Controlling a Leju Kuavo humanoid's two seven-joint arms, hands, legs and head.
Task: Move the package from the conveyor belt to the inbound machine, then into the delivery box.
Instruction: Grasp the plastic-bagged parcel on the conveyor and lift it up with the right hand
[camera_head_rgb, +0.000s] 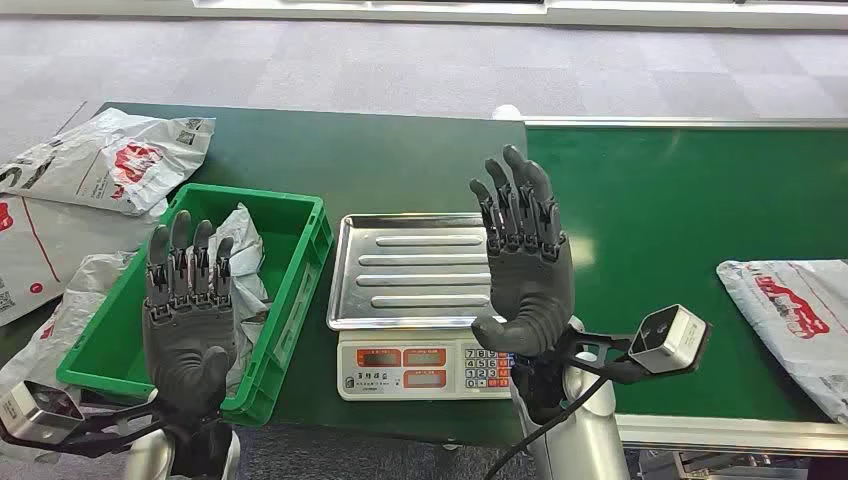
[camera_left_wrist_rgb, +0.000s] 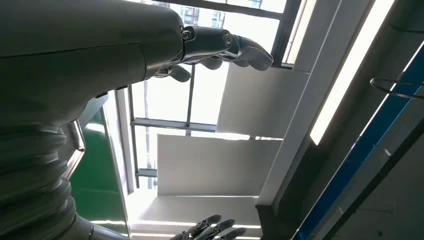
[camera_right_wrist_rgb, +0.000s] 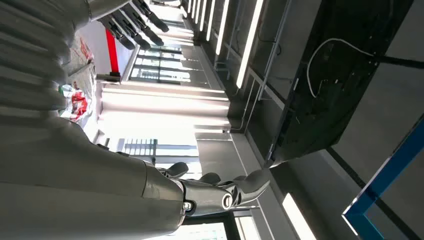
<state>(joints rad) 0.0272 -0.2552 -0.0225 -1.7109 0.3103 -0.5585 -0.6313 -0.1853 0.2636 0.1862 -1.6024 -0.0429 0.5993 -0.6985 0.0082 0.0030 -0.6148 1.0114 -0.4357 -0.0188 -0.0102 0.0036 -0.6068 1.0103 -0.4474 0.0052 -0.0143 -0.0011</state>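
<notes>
A grey-white package (camera_head_rgb: 795, 315) with red print lies on the green conveyor belt (camera_head_rgb: 680, 220) at the right edge. The inbound machine is a scale with a steel tray (camera_head_rgb: 410, 265) and a keypad front (camera_head_rgb: 420, 372), standing mid-table. The green delivery box (camera_head_rgb: 290, 270) sits left of it with grey bags (camera_head_rgb: 245, 255) inside. My right hand (camera_head_rgb: 520, 260) is raised over the scale's right side, fingers spread, holding nothing. My left hand (camera_head_rgb: 188, 300) is raised over the box, fingers straight and apart, empty. Both wrist views look up at the ceiling past the left fingers (camera_left_wrist_rgb: 220, 47) and the right fingers (camera_right_wrist_rgb: 220, 192).
Several grey-white packages (camera_head_rgb: 100, 160) with red print lie on the dark green table left of the box, one hanging off the near left corner (camera_head_rgb: 50, 330). The belt's metal rail (camera_head_rgb: 690, 123) runs along its far edge. Carpeted floor lies beyond the table.
</notes>
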